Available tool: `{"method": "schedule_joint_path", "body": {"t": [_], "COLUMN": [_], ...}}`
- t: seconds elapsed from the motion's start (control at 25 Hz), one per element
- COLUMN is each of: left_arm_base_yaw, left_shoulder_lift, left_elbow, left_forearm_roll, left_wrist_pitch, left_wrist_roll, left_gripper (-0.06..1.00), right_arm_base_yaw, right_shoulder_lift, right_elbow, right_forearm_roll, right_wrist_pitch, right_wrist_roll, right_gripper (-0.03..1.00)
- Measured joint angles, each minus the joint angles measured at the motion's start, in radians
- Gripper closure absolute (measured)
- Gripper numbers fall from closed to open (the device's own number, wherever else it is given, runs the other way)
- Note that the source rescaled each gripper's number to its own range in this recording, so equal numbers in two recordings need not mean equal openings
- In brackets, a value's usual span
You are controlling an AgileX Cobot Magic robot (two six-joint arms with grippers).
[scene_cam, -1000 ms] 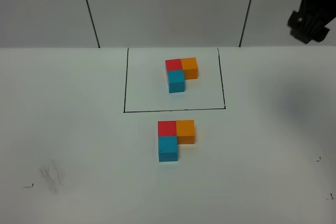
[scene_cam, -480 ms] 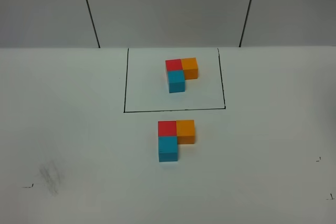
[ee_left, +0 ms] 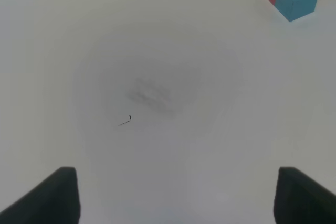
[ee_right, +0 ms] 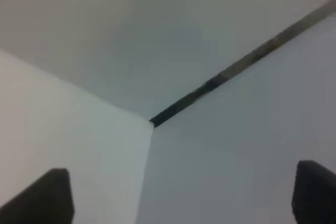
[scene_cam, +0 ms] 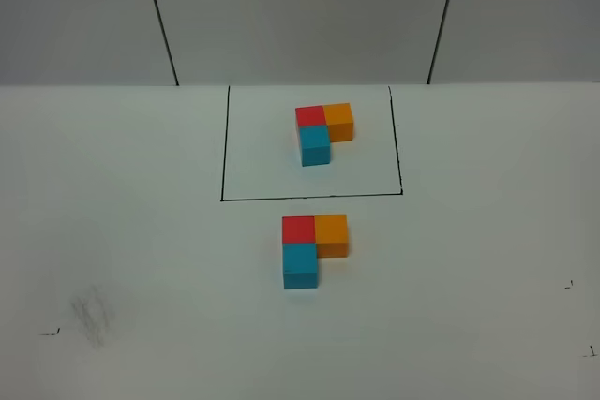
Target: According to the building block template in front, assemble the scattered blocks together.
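Overhead, a white table [scene_cam: 122,231] is seen with a thin black rectangle [scene_cam: 225,147] drawn toward its far side. Inside that frame sits the building block template [scene_cam: 322,133]: a red cube and an orange cube side by side, with a blue cube in front of the red one. Just outside the near line of the frame, the scattered blocks are found gathered in the same L-shape: the red block [scene_cam: 298,229] touching the orange block [scene_cam: 331,233] on its right, and the blue block [scene_cam: 300,265] touching the red one on the near side. Neither arm is seen in the overhead view. In the left wrist view, the left gripper [ee_left: 176,195] is shown with its two dark fingertips spread wide apart over bare table, with nothing held; the assembled blocks appear at the far corner of that view. In the right wrist view, the right gripper [ee_right: 181,198] is also shown spread apart and empty, pointed at a wall seam rather than the table. The assembly is judged to match the template already, so the remaining step is best done by keeping both arms well clear, so that no block is nudged out of contact.
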Motion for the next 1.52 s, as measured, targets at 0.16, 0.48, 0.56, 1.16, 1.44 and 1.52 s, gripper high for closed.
{"method": "schedule_joint_path", "body": {"t": [0.16, 0.48, 0.56, 1.16, 1.44, 1.52], "left_arm_base_yaw": [0.0, 0.0, 0.0, 0.0, 0.0, 0.0], "left_shoulder_lift": [0.0, 0.0, 0.0, 0.0, 0.0, 0.0], "left_elbow": [0.0, 0.0, 0.0, 0.0, 0.0, 0.0], "left_forearm_roll": [0.0, 0.0, 0.0, 0.0, 0.0, 0.0], "left_wrist_pitch": [0.0, 0.0, 0.0, 0.0, 0.0, 0.0], "left_wrist_roll": [0.0, 0.0, 0.0, 0.0, 0.0, 0.0], "left_gripper": [0.09, 0.09, 0.09, 0.09, 0.09, 0.09], "right_arm_base_yaw": [-0.001, -0.001, -0.001, -0.001, -0.001, -0.001], "right_shoulder_lift": [-0.129, -0.401, -0.474, -0.894, -1.035, -1.068], "right_elbow": [-0.001, 0.009, 0.044, 0.585, 0.839, 0.907], "right_forearm_roll": [-0.088, -0.06, -0.018, 0.452, 0.476, 0.474], "right_wrist_pitch": [0.0, 0.0, 0.0, 0.002, 0.005, 0.008], "right_wrist_roll": [0.065, 0.152, 0.152, 0.179, 0.238, 0.243], "right_gripper": [0.2, 0.2, 0.2, 0.2, 0.2, 0.2]}}
